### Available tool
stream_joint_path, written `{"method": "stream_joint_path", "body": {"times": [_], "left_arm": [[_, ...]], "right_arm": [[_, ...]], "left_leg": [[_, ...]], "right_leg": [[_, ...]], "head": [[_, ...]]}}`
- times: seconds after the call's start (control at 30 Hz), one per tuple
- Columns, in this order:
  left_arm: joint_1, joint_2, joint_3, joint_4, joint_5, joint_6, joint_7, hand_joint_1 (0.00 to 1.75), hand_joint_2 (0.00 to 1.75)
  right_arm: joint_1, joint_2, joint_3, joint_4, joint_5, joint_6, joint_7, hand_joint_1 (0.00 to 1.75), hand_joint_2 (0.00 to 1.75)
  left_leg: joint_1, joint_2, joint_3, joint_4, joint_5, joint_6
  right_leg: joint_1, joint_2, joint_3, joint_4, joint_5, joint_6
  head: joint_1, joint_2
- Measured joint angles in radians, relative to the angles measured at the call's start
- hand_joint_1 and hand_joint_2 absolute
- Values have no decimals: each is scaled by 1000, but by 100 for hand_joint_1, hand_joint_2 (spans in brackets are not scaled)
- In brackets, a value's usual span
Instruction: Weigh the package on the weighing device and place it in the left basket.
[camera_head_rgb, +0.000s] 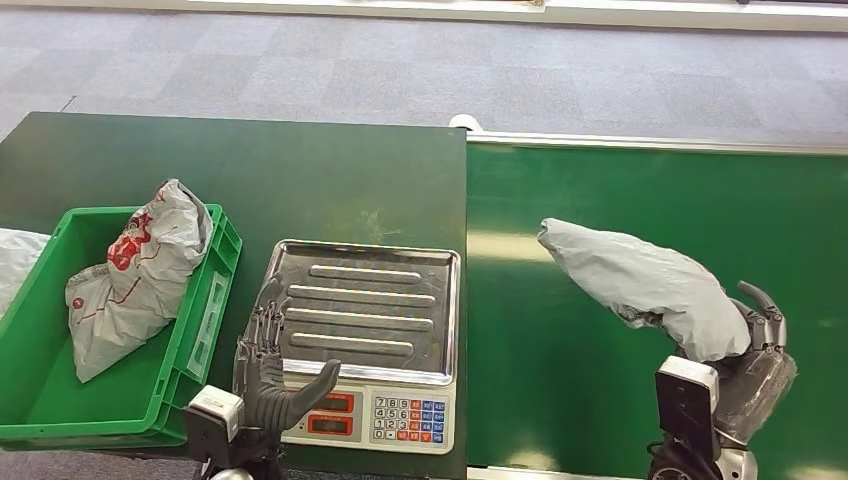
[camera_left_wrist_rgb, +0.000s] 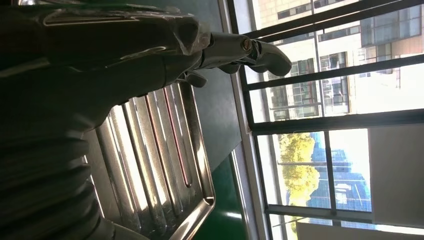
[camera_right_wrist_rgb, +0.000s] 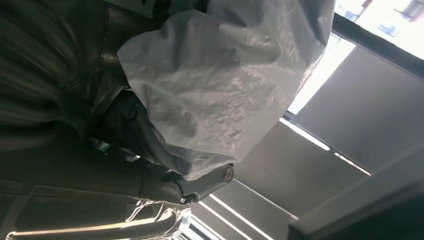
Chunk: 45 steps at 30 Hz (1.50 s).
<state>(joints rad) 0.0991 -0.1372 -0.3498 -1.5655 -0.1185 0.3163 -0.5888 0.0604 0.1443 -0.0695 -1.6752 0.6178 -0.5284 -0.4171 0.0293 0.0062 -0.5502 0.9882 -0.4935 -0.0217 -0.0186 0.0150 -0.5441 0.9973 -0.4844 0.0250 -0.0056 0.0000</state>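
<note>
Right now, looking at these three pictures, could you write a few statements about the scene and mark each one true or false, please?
1. The right hand holds the grey plastic package. True.
2. The ribbed metal tray of the scale carries a package. False: the tray is bare.
3. The green plastic basket already contains a grey bag with red print. True.
4. The left hand grips a package. False: it holds nothing, its fingers apart by the tray's edge.

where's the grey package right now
In the head view the grey package is held up in the right hand, over the green belt, right of the scale.
</note>
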Motion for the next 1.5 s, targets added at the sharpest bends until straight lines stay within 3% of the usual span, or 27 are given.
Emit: {"method": "stream_joint_path", "body": {"times": [0.13,0.47,0.7,0.83,1.03,1.23,1.4,1.43,1.5], "left_arm": [[-19,-12,-11,18,-10,-16,-7,0,175],[-57,-25,-19,55,-13,-23,-10,0,175],[-84,-24,-20,74,-13,-8,-26,0,175],[-111,-18,-15,86,-11,20,-39,0,175],[-173,-6,24,90,-6,86,-36,0,175],[-179,11,102,35,-20,172,-35,0,175],[-161,20,150,-11,-32,193,-39,0,175],[-159,22,158,-18,-33,197,-40,0,175],[-154,25,172,-29,-33,203,-41,0,175]], "right_arm": [[-24,19,65,-68,23,-36,-34,175,175],[-77,31,188,-112,87,-61,-16,175,175],[-114,28,290,-91,266,80,69,175,175],[-164,27,388,-13,301,187,103,175,175],[-244,41,509,169,179,306,75,175,175],[-309,82,619,386,84,347,10,175,175],[-346,99,668,472,65,352,0,175,175],[-352,101,676,482,64,355,-1,147,175],[-362,106,693,500,60,361,-1,60,175]], "left_leg": [[0,0,0,0,0,0],[0,0,0,0,1,0],[0,0,-1,0,1,0],[0,-1,-1,0,2,-1],[0,-2,-1,0,3,-1],[0,-1,-2,0,3,-1],[0,-1,-3,0,3,-1],[0,-1,-3,0,3,-1],[0,-1,-2,0,3,-1]], "right_leg": [[0,0,0,0,0,0],[0,0,0,1,0,0],[0,0,-1,1,0,0],[0,0,-1,3,0,0],[0,-1,-1,3,0,0],[0,-1,-3,4,0,-1],[0,-1,-3,4,0,-1],[0,-1,-3,4,0,-1],[0,-1,-3,4,0,-1]], "head": [[0,0],[0,0],[0,0],[0,0],[0,0],[0,0],[0,0],[0,0],[0,0]]}}
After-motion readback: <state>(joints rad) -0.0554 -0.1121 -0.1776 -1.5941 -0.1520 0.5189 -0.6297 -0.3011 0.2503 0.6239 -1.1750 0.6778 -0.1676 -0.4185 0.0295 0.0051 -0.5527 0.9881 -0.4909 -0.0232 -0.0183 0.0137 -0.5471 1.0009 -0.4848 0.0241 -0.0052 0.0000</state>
